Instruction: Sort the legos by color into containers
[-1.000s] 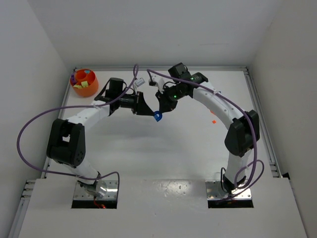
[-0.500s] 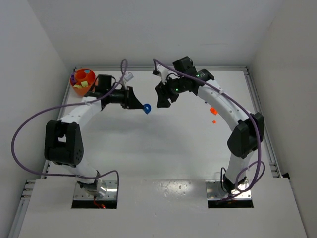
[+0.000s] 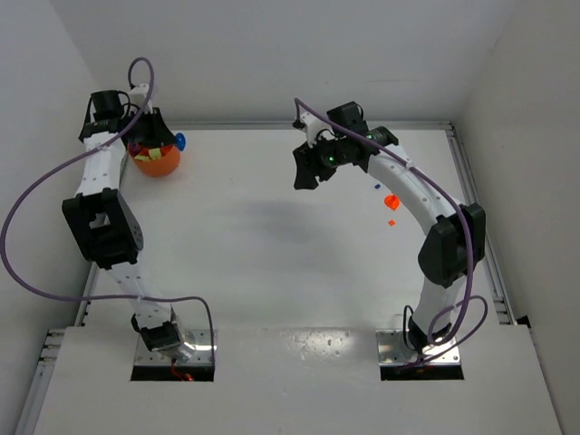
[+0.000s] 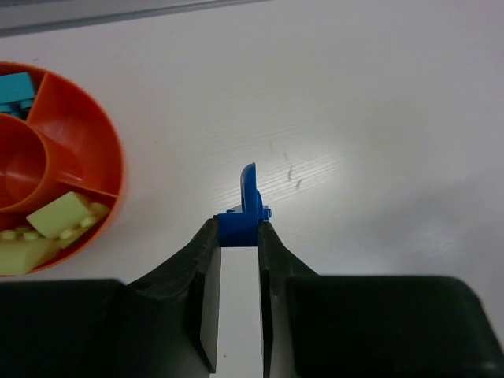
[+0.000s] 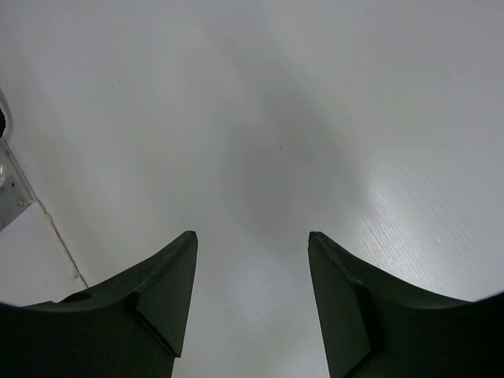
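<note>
My left gripper (image 3: 174, 141) (image 4: 239, 230) is shut on a small blue lego (image 3: 180, 140) (image 4: 250, 197), whose curved top sticks out past the fingertips. It hangs just to the right of the container, an orange round bowl (image 3: 159, 165) (image 4: 111, 160) at the table's far left corner. The bowl has divided compartments holding yellow-green legos (image 4: 57, 216) and a teal one (image 4: 16, 90). My right gripper (image 3: 301, 178) (image 5: 252, 236) stands open over bare table near the back middle, with nothing between its fingers. More legos lie under the right arm: orange (image 3: 391, 201), red (image 3: 391, 221) and a tiny blue one (image 3: 374, 188).
White walls close in the table at the back and on both sides. A metal rail (image 3: 476, 199) runs along the right edge. Purple cables (image 3: 36, 195) loop from both arms.
My left arm swung from the table's middle to the far left corner, carrying the blue lego to the bowl's side. The right gripper opened and drew back slightly.
</note>
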Controlling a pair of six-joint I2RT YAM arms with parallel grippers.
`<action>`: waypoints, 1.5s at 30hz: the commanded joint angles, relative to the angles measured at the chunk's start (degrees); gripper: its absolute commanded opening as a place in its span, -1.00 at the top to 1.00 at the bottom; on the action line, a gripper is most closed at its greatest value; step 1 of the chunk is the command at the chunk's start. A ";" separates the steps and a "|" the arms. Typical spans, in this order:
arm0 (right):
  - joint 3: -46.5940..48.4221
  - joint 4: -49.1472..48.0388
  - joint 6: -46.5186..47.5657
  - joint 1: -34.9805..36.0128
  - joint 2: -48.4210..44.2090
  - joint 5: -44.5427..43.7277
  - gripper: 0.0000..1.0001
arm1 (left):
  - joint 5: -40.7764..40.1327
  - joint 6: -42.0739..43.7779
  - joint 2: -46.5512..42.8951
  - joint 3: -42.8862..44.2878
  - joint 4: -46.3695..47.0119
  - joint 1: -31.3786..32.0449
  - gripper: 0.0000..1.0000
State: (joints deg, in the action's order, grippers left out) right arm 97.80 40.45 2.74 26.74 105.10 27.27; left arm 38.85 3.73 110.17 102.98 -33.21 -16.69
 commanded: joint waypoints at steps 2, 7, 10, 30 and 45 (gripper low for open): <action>0.11 -2.57 -0.99 -0.20 0.46 0.07 -0.19 | -7.82 3.21 2.24 5.29 -0.80 0.69 1.00; 0.11 -3.09 -0.99 -0.73 0.98 0.59 -0.19 | -19.57 -1.35 4.26 6.44 2.88 0.69 1.00; 0.11 -3.09 -0.99 -0.73 1.51 0.59 -0.19 | -24.42 -3.54 4.26 6.44 5.34 1.31 1.00; 0.64 -3.09 -0.99 -0.73 3.09 1.12 -0.19 | -32.17 -7.86 11.21 9.78 10.18 3.06 1.00; 1.17 -2.57 -0.99 -0.73 4.24 0.59 -0.19 | -33.84 -7.86 15.25 12.86 10.18 4.65 0.72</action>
State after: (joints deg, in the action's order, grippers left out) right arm 97.78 39.05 2.31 26.33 108.84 27.42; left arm 6.09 -3.53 125.14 113.45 -24.45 -12.69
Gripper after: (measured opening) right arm 0.592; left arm 0.234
